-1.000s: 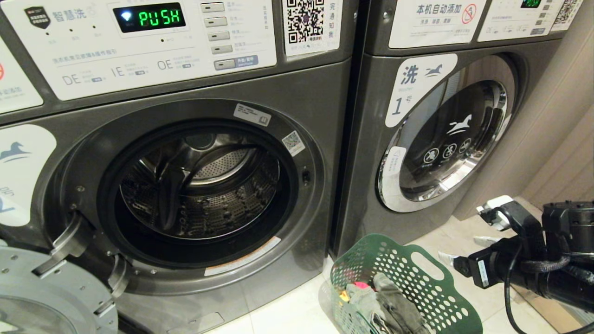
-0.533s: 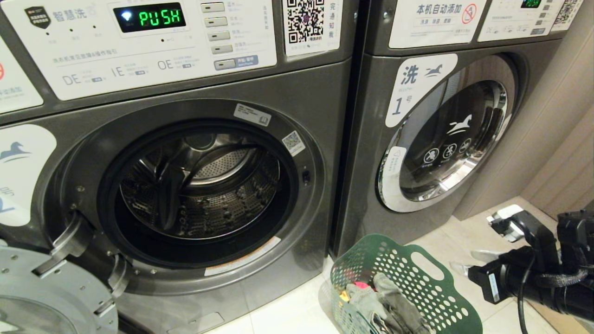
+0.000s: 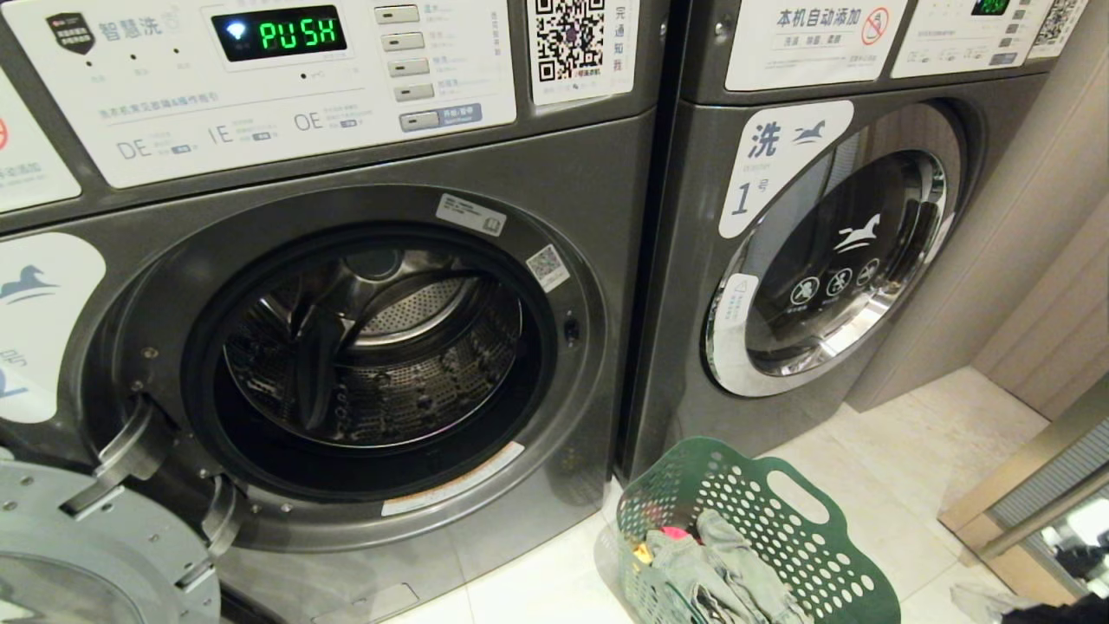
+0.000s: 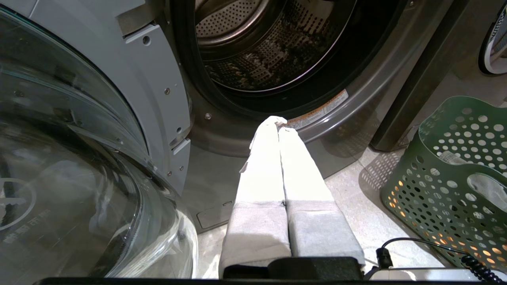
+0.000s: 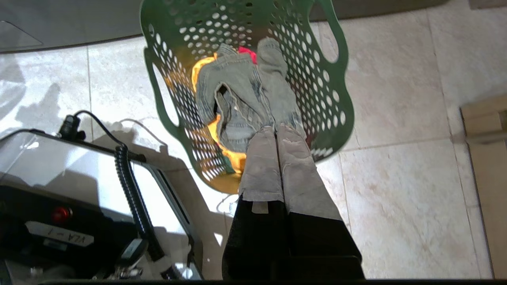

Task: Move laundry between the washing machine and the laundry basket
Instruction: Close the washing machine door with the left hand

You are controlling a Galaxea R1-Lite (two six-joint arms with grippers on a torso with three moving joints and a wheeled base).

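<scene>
Two pincers show in wrist views, the right one also at the head view's bottom right edge: the left pincer (image 4: 280, 122), pressed together, faces the washing machine (image 3: 364, 347) drum; the right pincer (image 5: 276, 132), also closed and empty, hangs above laundry (image 5: 241, 95) in the laundry basket (image 5: 328, 91).

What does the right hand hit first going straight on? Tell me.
Probably the grey-olive cloth heaped in the green laundry basket: the shut right hand points at it from above, though the gap is unclear.
</scene>
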